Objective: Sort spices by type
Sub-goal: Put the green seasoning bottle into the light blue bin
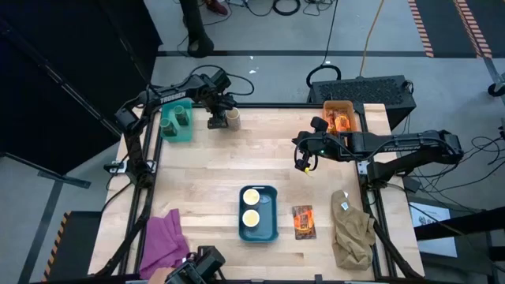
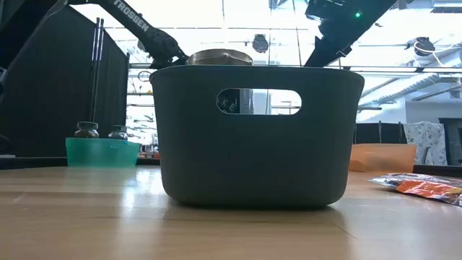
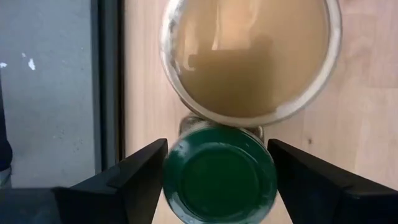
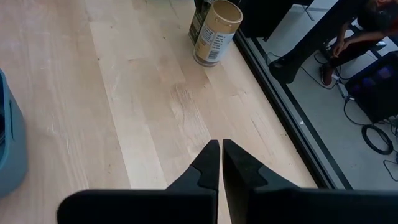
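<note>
The blue bin point(image 1: 259, 214) near the table's front middle serves as the landmark; it holds two cream-topped jars point(image 1: 251, 207) side by side. Just to its right, flat on the wood, lies an orange-and-black packet point(image 1: 303, 222), and farther right of that a khaki cloth point(image 1: 352, 229) is crumpled at the table edge. To the bin's left, at the front corner, sits a purple cloth point(image 1: 162, 241). Well behind the bin and to its left, a teal bin point(image 1: 176, 124) at the far left corner holds two green-lidded jars point(image 1: 179, 116). Beside that teal bin the left gripper point(image 1: 215, 120) hangs over the table's far edge, its fingers point(image 3: 138, 171) spread on either side of a green jar point(image 3: 219, 180); whether the pads touch it cannot be told. A cream-topped jar point(image 1: 233, 118) stands touching this green jar. Behind the blue bin and to its right, an orange bin point(image 1: 341, 116) at the far right corner holds more packets. The right gripper point(image 1: 304, 162) hovers between the blue bin and that orange bin, its fingertips pressed together with nothing between them.
</note>
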Motion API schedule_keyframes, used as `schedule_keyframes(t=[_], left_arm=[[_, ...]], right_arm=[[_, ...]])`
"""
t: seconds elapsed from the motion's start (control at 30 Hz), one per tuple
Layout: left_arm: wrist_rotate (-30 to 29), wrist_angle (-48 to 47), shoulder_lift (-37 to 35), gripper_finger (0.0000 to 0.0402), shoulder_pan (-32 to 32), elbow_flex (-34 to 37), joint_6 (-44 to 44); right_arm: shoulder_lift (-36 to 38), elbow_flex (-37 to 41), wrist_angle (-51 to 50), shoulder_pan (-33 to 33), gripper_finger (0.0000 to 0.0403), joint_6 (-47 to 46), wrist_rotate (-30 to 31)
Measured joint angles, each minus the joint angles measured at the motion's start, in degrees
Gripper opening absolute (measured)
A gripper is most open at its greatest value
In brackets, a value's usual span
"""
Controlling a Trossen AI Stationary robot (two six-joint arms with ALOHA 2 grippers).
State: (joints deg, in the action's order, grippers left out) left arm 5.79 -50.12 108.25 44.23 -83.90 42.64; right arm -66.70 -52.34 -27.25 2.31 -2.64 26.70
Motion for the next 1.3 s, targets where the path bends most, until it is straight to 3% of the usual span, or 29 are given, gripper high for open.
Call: schedule_keyframes(t=[0.23,0.6,0.87,1.0,1.07,1.17,1.3], left_arm=[[0.0,-0.4,0.0,0.0208,-0.3,0.0,-0.1],[-4.7,-4.6,-1.8,0.0208,-2.0,0.0,-2.8],[-1.7,-6.9,-8.4,0.0208,-3.2,0.0,-9.7],[-0.8,-8.8,-12.9,0.0208,-5.1,0.0,-16.1],[-2.3,-10.1,-15.0,0.0208,-6.4,0.0,-23.6],[-6.6,-12.0,-18.3,0.0208,-8.2,0.4,-36.4],[-16.3,-12.7,-23.3,0.0208,-11.5,4.4,-43.8]], right_arm=[[0.0,0.0,-0.3,0.0,0.0000,-0.7,0.0],[0.0,0.0,-0.4,0.0,0.0000,-0.8,0.0],[0.0,0.0,-0.5,0.0,0.0000,-1.2,0.0],[0.0,0.0,-0.8,0.0,0.0000,-1.2,0.0],[0.0,0.0,-0.9,0.0,0.0000,-1.2,0.0],[0.0,0.0,-1.0,0.0,0.0000,-1.8,0.0],[0.0,0.0,-1.4,0.0,0.0000,-2.7,0.0]])
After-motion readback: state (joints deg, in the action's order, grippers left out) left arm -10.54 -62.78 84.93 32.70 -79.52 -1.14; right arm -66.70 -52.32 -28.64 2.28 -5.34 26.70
